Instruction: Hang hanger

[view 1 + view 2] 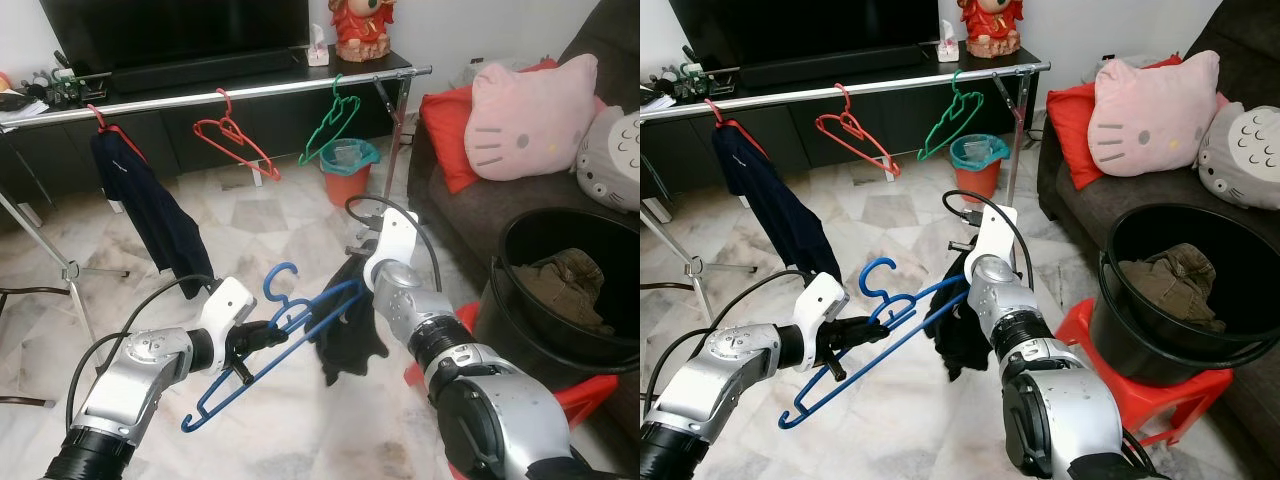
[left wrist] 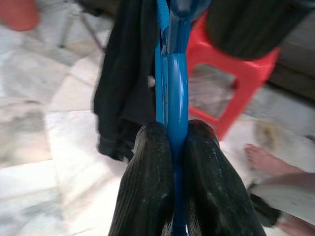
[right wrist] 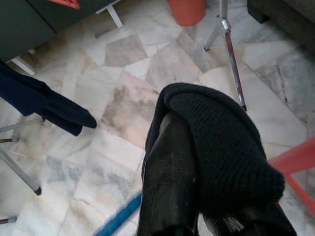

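Here, left end effector (image 1: 243, 345) clamped shut on the shoulder arm of the blue hanger (image 1: 270, 335), hook pointing up and away. Right end effector (image 3: 197, 196) closed on a black garment (image 1: 345, 335), knit draped over the fingers, one hanger arm running into the cloth. Probably mid-dressing: best to hold the hanger steady and level with the left, feed the neck opening over the far shoulder with the right, then free the cloth without dragging it off. Thin glossy plastic, likely slick; soft ribbed knit, limp, apt to slide.

Beyond the right end effector, a red stool (image 1: 1110, 345) carrying a black bucket (image 1: 1160, 300) of crumpled clothes. Underfoot, pale polished marble floor (image 1: 250, 215). Farther ahead, a chrome rail (image 1: 240, 95) bearing a navy garment (image 1: 145, 205), a red hanger (image 1: 232, 138) and a green hanger (image 1: 335, 120); open rail between them for the hook.
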Controlling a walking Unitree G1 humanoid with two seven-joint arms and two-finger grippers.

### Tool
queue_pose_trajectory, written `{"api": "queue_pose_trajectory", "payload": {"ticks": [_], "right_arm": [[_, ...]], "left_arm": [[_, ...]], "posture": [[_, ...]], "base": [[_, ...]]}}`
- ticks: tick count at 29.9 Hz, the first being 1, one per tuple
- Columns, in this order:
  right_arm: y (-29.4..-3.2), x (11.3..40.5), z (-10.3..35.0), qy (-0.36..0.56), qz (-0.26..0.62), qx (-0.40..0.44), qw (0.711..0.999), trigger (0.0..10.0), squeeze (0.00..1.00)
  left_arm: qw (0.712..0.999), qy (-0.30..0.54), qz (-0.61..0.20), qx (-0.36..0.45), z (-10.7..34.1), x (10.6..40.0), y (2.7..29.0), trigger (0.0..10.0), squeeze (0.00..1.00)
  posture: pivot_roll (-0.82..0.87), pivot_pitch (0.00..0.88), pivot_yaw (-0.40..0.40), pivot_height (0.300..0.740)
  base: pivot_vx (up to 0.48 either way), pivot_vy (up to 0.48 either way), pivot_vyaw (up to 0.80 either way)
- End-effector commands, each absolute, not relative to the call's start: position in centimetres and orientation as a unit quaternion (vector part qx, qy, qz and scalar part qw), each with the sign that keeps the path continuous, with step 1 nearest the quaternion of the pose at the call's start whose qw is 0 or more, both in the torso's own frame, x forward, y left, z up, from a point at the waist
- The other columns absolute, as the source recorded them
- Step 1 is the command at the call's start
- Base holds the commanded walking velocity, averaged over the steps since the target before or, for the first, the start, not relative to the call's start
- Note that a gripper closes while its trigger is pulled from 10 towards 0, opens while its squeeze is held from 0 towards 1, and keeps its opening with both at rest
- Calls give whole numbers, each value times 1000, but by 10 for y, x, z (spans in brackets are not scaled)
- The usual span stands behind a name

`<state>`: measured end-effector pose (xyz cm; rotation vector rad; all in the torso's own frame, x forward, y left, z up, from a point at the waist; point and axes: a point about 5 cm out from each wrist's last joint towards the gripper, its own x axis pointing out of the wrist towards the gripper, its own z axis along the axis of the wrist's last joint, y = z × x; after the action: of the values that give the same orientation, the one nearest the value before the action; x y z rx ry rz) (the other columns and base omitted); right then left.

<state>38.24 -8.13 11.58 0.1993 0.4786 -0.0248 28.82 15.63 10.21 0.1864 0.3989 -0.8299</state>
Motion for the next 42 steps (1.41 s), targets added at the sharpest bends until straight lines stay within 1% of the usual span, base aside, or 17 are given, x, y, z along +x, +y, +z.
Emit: {"api": "queue_pose_trajectory", "payload": {"ticks": [1, 4, 8, 11, 13, 17, 24, 32, 38, 42], "right_arm": [[-76, 390, 136, 205, -3, 104, 973, 10000, 0], [-73, 388, 136, 205, -1, 106, 973, 10000, 0], [-64, 385, 137, 207, 10, 113, 972, 10000, 0], [-58, 382, 137, 208, 23, 116, 971, 10000, 0], [-57, 378, 131, 216, 28, 120, 969, 10000, 0], [-58, 375, 128, 222, 27, 117, 968, 10000, 0], [-55, 364, 125, 229, 30, 117, 966, 10000, 0], [-53, 349, 126, 234, 27, 124, 964, 10000, 0], [-41, 339, 130, 242, 65, 128, 960, 10000, 0], [-34, 328, 131, 255, 86, 120, 956, 10000, 0]], "left_arm": [[905, 180, -372, 99, 107, 296, 163, 10000, 0], [911, 180, -355, 105, 106, 299, 165, 10000, 0], [908, 178, -365, 99, 106, 298, 162, 10000, 0], [902, 175, -386, 86, 108, 295, 159, 10000, 0], [892, 170, -414, 64, 112, 290, 156, 10000, 0], [889, 169, -421, 59, 113, 289, 156, 10000, 0], [919, 154, -355, 73, 113, 304, 160, 10000, 0], [922, 162, -343, 78, 111, 306, 160, 10000, 0], [917, 161, -357, 71, 111, 305, 158, 10000, 0], [923, 154, -345, 72, 112, 307, 157, 10000, 0]], "posture": [[15, 0, 22, 740], [15, 0, 22, 740], [10, 0, 24, 740], [10, 0, 24, 740], [12, 0, 21, 740], [11, 0, 21, 740], [11, 0, 21, 740], [1, 0, 25, 740], [3, 0, 26, 740], [3, 0, 25, 740]], "base": [[0, 0, 0], [0, 0, 0], [0, 0, 0], [0, 0, 0], [0, 0, 0], [0, 0, 0], [0, 0, 0], [0, 0, 0], [0, 0, 0], [0, 0, 0]]}}
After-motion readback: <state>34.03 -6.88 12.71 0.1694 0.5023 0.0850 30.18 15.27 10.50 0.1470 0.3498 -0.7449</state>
